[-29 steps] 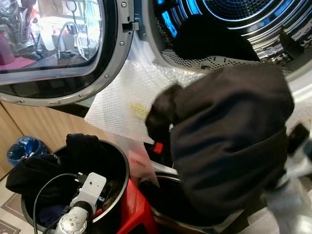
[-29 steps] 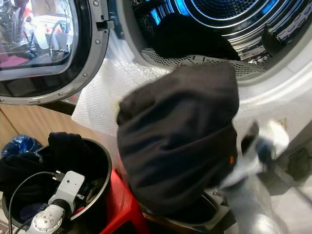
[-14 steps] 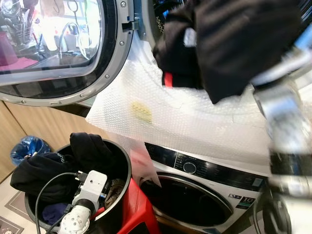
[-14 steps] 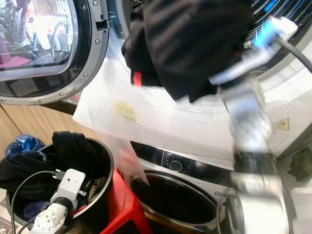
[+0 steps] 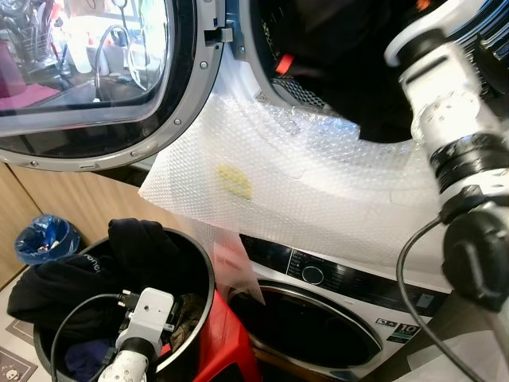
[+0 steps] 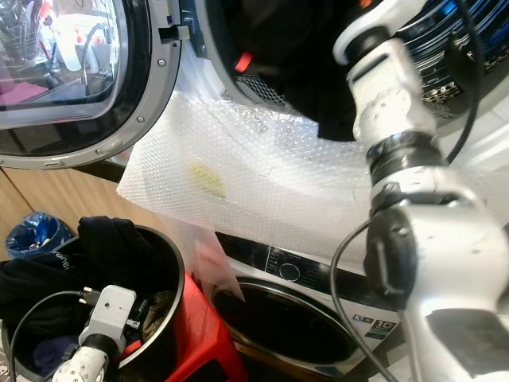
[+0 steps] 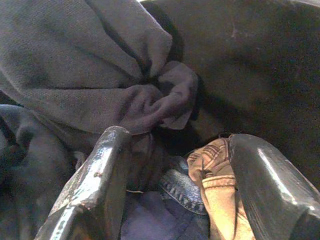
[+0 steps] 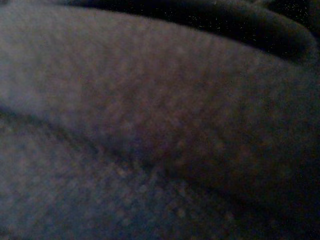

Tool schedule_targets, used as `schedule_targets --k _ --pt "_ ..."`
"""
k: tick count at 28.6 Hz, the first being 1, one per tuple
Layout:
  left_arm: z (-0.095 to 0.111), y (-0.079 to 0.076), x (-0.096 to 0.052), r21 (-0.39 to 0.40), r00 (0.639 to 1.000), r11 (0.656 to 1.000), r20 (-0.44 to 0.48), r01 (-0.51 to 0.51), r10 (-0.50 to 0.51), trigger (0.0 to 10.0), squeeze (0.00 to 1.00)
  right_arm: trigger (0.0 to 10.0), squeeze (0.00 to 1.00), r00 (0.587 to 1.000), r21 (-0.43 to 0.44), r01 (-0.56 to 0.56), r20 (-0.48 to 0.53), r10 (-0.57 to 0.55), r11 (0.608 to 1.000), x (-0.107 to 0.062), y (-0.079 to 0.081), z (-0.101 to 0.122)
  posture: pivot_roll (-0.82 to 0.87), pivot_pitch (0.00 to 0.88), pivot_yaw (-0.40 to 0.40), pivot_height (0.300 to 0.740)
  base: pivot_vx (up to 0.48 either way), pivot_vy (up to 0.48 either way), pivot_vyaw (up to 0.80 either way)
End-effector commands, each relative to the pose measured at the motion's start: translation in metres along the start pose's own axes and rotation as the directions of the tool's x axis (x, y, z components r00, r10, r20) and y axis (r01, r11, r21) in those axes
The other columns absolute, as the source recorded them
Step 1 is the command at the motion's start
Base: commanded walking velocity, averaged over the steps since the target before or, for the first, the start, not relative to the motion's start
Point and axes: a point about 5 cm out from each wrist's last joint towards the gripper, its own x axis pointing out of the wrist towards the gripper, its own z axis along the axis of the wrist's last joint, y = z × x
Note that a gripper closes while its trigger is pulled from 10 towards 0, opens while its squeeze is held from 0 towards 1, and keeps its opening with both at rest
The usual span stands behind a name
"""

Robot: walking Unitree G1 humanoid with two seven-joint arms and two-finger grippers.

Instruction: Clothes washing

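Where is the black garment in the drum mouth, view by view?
Left eye view: black garment in the drum mouth, top centre.
Right eye view: top centre.
Right wrist view: probably the dark fabric close up.
Left wrist view: looks into the bin instead.
Landmark: bubble wrap below the drum.

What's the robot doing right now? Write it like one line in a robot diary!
step: loading upper drum | right arm: reaching into drum with black garment | left gripper: open, inside black bucket over clothes

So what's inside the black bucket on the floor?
The black bucket holds dark clothes, some draped over its rim, plus blue denim and a tan piece. The left gripper sits in it, fingers apart. Anything underneath is covered.
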Motion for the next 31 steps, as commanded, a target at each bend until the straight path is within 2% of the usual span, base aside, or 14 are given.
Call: schedule_targets --k 1,3,4,5,8,9,13,14,15,17,19,20,21,31 --pt "-0.032 -0.014 -0.014 0.004 0.987 0.999 -0.155 0.043 -0.042 10.0 0.0 0.0 0.0 0.996 -0.026 0.063 0.06 -0.061 0.998 0.002 -0.003 0.02 0.08 0.133 -0.066 0.74 0.0 0.0 0.0" --pt "-0.032 -0.013 -0.016 0.004 0.987 0.999 -0.156 0.038 -0.037 10.0 0.0 0.0 0.0 0.982 -0.09 0.18 0.069 -0.174 0.98 0.0 -0.013 0.029 0.09 0.138 -0.067 0.74 0.0 0.0 0.0" --pt "-0.031 -0.012 -0.018 0.004 0.987 1.0 -0.157 0.027 -0.026 10.0 0.0 0.0 0.0 0.952 -0.246 0.307 0.081 -0.296 0.919 -0.004 -0.026 0.037 0.09 0.139 -0.067 0.74 0.0 0.0 0.0" --pt "-0.031 -0.011 -0.019 0.003 0.987 1.0 -0.158 0.022 -0.022 10.0 0.0 0.0 0.0 0.934 -0.324 0.356 0.09 -0.346 0.877 -0.006 -0.031 0.039 0.09 0.139 -0.067 0.74 0.0 0.0 0.0" --pt "-0.031 -0.009 -0.02 0.002 0.987 1.0 -0.162 0.004 -0.004 10.0 0.0 0.0 0.0 0.868 -0.433 0.484 0.128 -0.479 0.76 -0.016 -0.05 0.045 0.09 0.14 -0.068 0.74 0.0 0.0 0.0" --pt "-0.031 -0.009 -0.02 0.002 0.987 1.0 -0.164 0.005 -0.004 10.0 0.0 0.0 0.0 0.867 -0.465 0.48 0.118 -0.485 0.744 -0.016 -0.052 0.042 0.09 0.139 -0.067 0.74 0.0 0.0 0.0" --pt "-0.03 -0.011 -0.02 0.003 0.986 1.0 -0.166 0.011 -0.01 10.0 0.0 0.0 0.0 0.902 -0.508 0.385 0.029 -0.432 0.77 -0.013 -0.046 0.023 0.09 0.141 -0.067 0.74 0.0 0.0 0.0" --pt "-0.03 -0.012 -0.02 0.003 0.986 1.0 -0.167 0.012 -0.012 10.0 0.0 2.7 0.0 0.912 -0.517 0.355 0.007 -0.411 0.779 -0.012 -0.043 0.019 0.09 0.141 -0.067 0.74 0.0 0.0 0.0" --pt "-0.03 -0.012 -0.02 0.003 0.986 1.0 -0.167 0.013 -0.012 10.0 0.0 10.0 0.0 0.923 -0.534 0.314 -0.02 -0.384 0.785 -0.011 -0.038 0.012 0.09 0.146 -0.066 0.74 0.0 0.0 0.0" --pt "-0.029 -0.013 -0.021 0.001 0.985 1.0 -0.172 0.017 -0.017 10.0 0.0 10.0 0.0 0.941 -0.596 0.208 -0.093 -0.324 0.776 -0.007 -0.027 -0.006 0.09 0.146 -0.066 0.74 0.0 0.0 0.0" --pt "-0.029 -0.014 -0.021 0.001 0.985 1.0 -0.173 0.018 -0.017 10.0 0.0 10.0 0.0 0.943 -0.602 0.186 -0.113 -0.313 0.777 -0.007 -0.024 -0.011 0.09 0.146 -0.066 0.74 0.0 0.0 0.0" --pt "-0.029 -0.014 -0.021 0.0 0.984 1.0 -0.175 0.018 -0.018 10.0 0.0 10.0 0.92 0.944 -0.613 0.16 -0.134 -0.302 0.774 -0.006 -0.021 -0.016 0.09 0.145 -0.069 0.74 0.0 0.0 0.0" --pt "-0.029 -0.014 -0.021 -0.002 0.984 1.0 -0.176 0.018 -0.018 10.0 0.0 10.0 1.0 0.946 -0.615 0.144 -0.146 -0.291 0.775 -0.006 -0.018 -0.019 0.09 0.145 -0.069 0.74 0.0 0.0 0.0" --pt "-0.029 -0.017 -0.022 -0.004 0.983 1.0 -0.181 0.014 -0.015 10.0 0.0 10.0 1.0 0.96 -0.646 -0.005 -0.218 -0.178 0.763 0.001 0.009 -0.035 0.1 0.148 -0.082 0.74 0.0 0.0 0.0"
